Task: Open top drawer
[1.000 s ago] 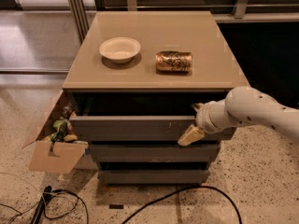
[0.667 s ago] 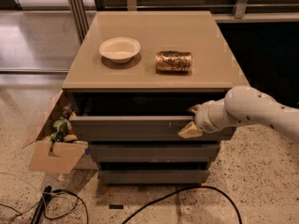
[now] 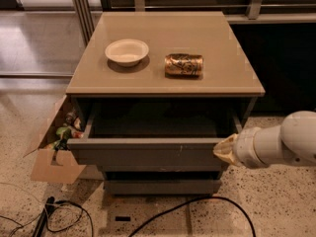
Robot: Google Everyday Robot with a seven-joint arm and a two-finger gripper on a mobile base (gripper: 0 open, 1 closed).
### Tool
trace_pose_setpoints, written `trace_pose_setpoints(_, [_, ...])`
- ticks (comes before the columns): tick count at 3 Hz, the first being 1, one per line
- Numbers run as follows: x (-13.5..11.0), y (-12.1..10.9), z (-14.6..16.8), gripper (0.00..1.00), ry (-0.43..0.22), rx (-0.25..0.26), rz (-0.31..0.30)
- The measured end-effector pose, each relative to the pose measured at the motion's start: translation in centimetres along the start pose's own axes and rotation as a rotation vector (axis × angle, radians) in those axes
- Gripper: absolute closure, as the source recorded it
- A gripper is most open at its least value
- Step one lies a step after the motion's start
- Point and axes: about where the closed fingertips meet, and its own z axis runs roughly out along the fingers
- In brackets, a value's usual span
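The top drawer (image 3: 148,155) of a small cabinet stands pulled well out toward me. Its dark grey flat front shows small white scratches right of centre, and its inside is dark. My gripper (image 3: 224,151), tan-tipped on a white arm reaching in from the right, sits against the right end of the drawer front. A narrower grey drawer front (image 3: 163,186) shows below it, pushed in.
On the tan cabinet top (image 3: 227,80) stand a white bowl (image 3: 127,51) and a gold can (image 3: 183,64) lying on its side. An open cardboard box (image 3: 49,164) with rubbish leans at the cabinet's left. Black cables (image 3: 197,204) run over the speckled floor in front.
The top drawer has slid further out toward me. My gripper has moved with it, staying at the right end of the drawer front.
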Motion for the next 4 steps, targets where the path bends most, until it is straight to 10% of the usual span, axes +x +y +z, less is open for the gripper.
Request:
trace_pose_setpoints(1, [3.7, 1.4, -2.6, 0.88, 0.022, 0.03, 0.074])
trace_pose_setpoints(4, [2.5, 0.6, -2.4, 0.18, 0.033, 0.032, 0.039])
